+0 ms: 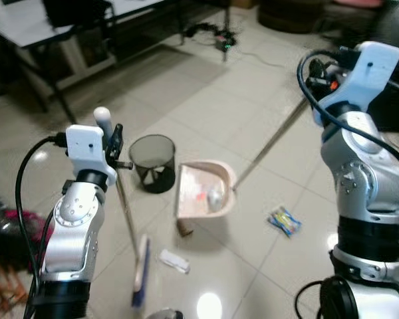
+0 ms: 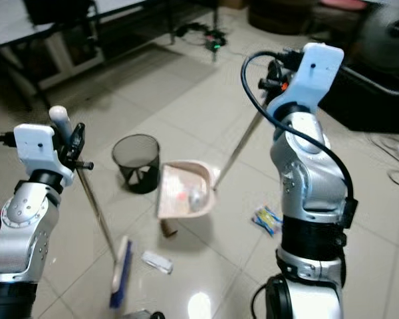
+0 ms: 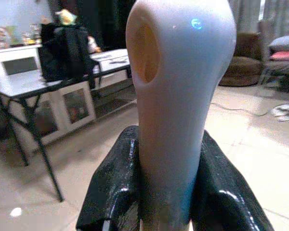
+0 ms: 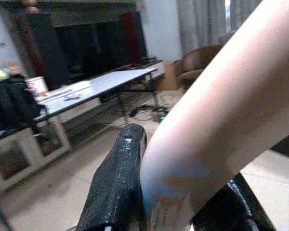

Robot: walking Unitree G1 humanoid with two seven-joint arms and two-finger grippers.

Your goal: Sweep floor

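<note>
Left gripper [image 3: 168, 192] clamped on broom [image 1: 128, 219] handle; right gripper [image 4: 178, 192] clamped on dustpan [image 1: 206, 189] handle.

No legible txt, labels, brands or nos. anywhere.

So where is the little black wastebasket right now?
In the left eye view, the wastebasket stands upright on the tiled floor, left of centre, just beside the pink dustpan and close to the broom's handle.
</note>
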